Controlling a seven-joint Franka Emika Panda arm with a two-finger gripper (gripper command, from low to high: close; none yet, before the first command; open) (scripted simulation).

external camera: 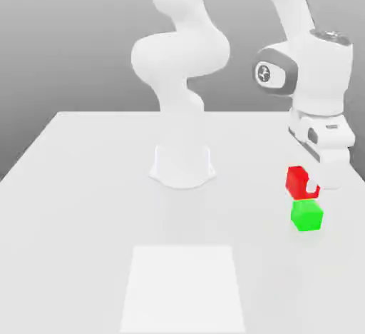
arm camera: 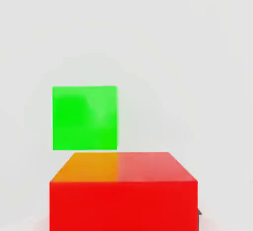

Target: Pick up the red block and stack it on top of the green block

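The red block (external camera: 296, 180) hangs in the air at the exterior view's right, with my gripper (external camera: 308, 185) shut on it. Right below it, a small gap apart, the green block (external camera: 307, 215) rests on the white table (external camera: 85, 204). In the hand view the red block (arm camera: 123, 190) is large and close, and the green block (arm camera: 85, 118) lies on the table beyond it, partly offset from it rather than squarely under it.
My arm's white base (external camera: 182, 165) stands at the table's middle back. A slightly brighter rectangular patch (external camera: 184, 286) marks the table surface near the front edge.
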